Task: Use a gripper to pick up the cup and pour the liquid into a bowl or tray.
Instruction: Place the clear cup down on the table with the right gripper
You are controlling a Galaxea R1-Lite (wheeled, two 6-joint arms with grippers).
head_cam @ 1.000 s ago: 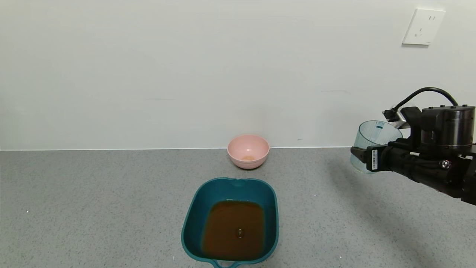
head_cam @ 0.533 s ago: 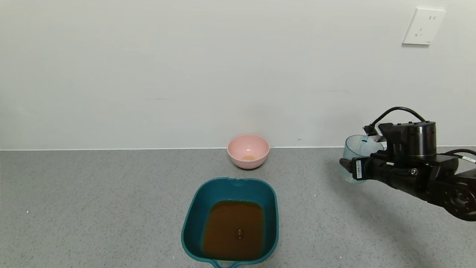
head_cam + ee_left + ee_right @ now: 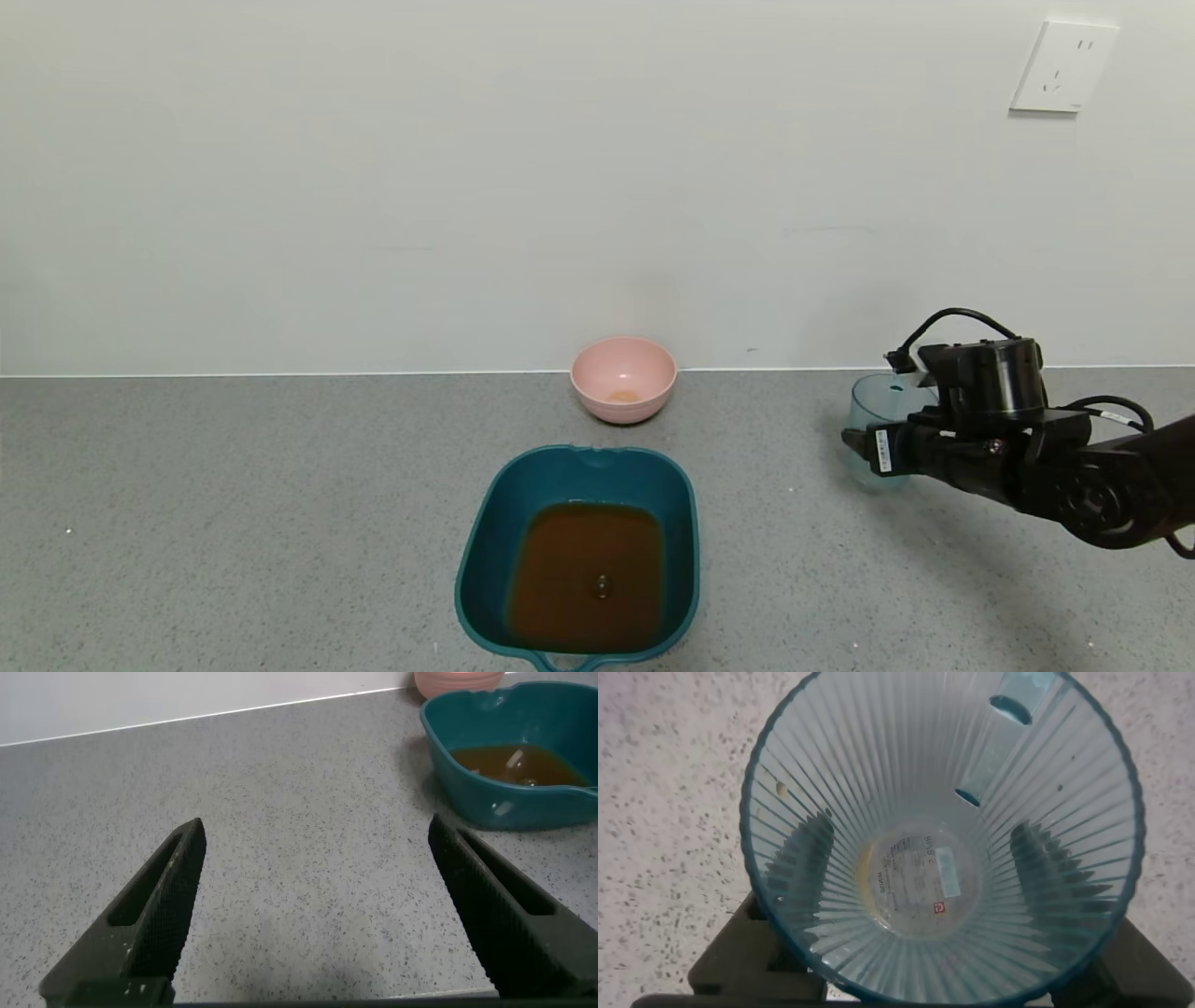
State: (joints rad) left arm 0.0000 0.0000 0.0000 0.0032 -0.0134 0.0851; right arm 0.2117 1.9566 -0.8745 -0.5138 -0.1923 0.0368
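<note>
My right gripper (image 3: 882, 448) is shut on the clear blue-green ribbed cup (image 3: 876, 403) at the right of the counter, low over or on the surface. In the right wrist view the cup (image 3: 938, 840) is upright and holds only a thin trace of liquid, with my fingers (image 3: 799, 873) showing through both sides. The dark teal tray (image 3: 492, 532) sits at front centre, holding reddish-brown liquid (image 3: 586, 577). The tray (image 3: 467, 798) and liquid (image 3: 509, 763) also show in the left wrist view. My left gripper (image 3: 318, 905) is open and empty over bare counter, out of the head view.
A small pink bowl (image 3: 624, 378) stands behind the tray by the wall, with a faint trace at its bottom. A white wall socket (image 3: 1064, 67) is at upper right. Grey speckled counter (image 3: 233, 485) stretches to the left.
My right gripper has come down and moved a little left with the cup, from above the counter to low at its surface. The tray and bowl have not moved.
</note>
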